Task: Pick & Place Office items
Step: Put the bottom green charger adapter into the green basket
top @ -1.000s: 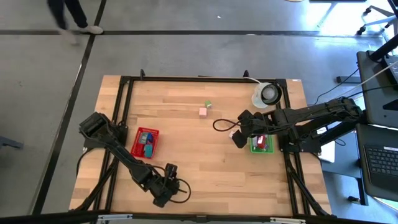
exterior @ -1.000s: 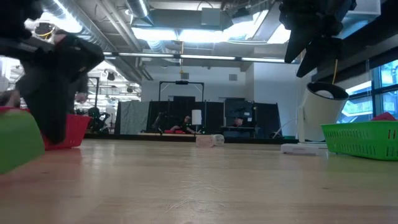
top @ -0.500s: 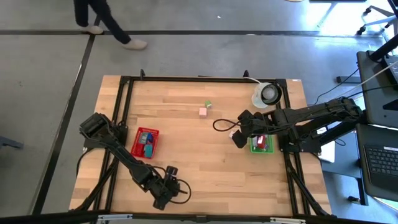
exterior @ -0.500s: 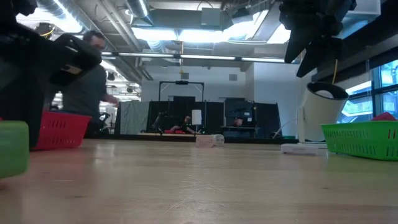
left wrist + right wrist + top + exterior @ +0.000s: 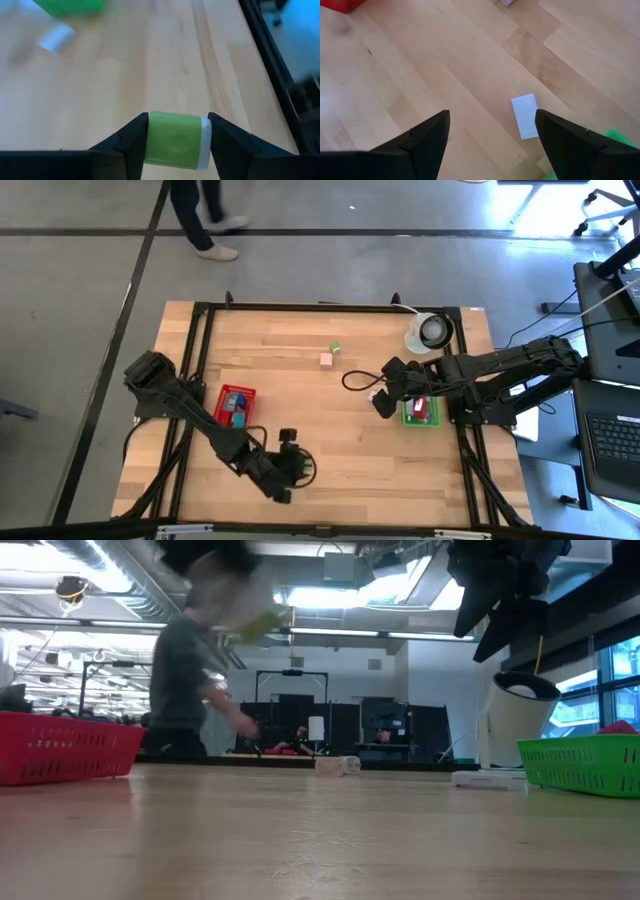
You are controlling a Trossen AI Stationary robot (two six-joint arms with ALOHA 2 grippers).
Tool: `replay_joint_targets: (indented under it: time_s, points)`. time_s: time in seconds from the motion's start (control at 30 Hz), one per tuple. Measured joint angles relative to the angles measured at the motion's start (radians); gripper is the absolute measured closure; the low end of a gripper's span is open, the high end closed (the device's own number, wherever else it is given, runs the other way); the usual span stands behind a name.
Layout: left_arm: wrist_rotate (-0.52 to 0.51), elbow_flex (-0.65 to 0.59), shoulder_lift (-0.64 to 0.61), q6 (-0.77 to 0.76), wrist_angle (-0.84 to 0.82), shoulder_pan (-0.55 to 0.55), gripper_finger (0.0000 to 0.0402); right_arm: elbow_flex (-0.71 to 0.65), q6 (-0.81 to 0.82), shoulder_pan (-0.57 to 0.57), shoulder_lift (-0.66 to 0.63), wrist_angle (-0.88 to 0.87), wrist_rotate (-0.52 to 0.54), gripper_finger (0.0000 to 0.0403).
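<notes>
Left end effector (image 5: 296,470) swung rightward since earlier frame; wrist view shows it clamping green block (image 5: 176,141). Right end effector (image 5: 384,402) spread.

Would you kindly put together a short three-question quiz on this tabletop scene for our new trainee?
1. True or false: the left gripper is shut on a green piece.
2. Which tray does the right gripper hover beside: A) red tray, B) green tray?
3. Name the white thing near the table's far right corner.

Key: 1 true; 2 B; 3 the white lamp.
</notes>
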Motion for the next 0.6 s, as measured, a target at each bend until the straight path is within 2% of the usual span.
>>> replay_joint_targets:
  time_s: [0.37,0.6]
  points:
    - [-0.196,0.123,-0.116,0.231,0.008,0.091,0.0228,0.0,-0.003,0.0,0.0,0.117,-0.005,0.0107]
    - [-0.324,0.144,-0.18,0.325,0.106,0.11,0.0228,0.0,-0.059,0.001,0.0,0.319,-0.094,0.0113]
